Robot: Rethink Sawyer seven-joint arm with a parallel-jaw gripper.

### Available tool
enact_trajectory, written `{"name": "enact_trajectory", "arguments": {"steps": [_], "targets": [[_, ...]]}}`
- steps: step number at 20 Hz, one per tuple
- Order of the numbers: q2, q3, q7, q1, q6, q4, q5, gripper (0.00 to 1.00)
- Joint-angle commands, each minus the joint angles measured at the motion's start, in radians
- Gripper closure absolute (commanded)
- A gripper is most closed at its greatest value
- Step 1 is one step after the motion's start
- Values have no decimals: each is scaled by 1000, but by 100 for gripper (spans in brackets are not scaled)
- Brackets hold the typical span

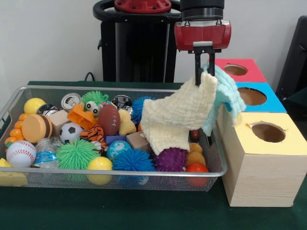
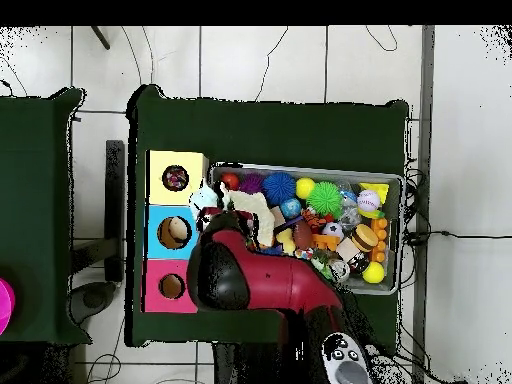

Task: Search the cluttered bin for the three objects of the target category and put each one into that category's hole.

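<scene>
The bin point(image 1: 29, 93) is seen crowded with balls and toys, set just beside a row of three boxes whose tops are red, blue and yellow. Above the bin's end nearest the boxes the gripper point(image 1: 203, 72) hangs with its dark fingers point(image 1: 197, 67) pinched together on cloth. Two cloths are held at once: the cream cloth point(image 1: 180, 117) drapes down into the bin, its lower edge resting among the spiky balls, and the teal cloth point(image 1: 225, 88) trails over the bin's rim toward the blue box. The hole point(image 1: 268, 132) in the yellow top lies near the camera in the front view, well apart from the gripper, and in the overhead view something spotted shows inside it; whether that is the dotted cloth cannot be told. Trouble is judged likeliest from the double load. If the cloths are carried sideways at this height, the cream hem could be dragged across the balls or snagged on the rim, and the loosely held teal one could be shed short of the hole or into the blue cut-out.
</scene>
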Motion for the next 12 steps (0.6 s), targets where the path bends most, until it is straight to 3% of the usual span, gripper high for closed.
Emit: {"name": "enact_trajectory", "arguments": {"steps": [1, 12], "targets": [[18, 74, 222, -3, -47, 29, 36, 100], [21, 23, 172, 38, 5, 12, 16, 100]]}}
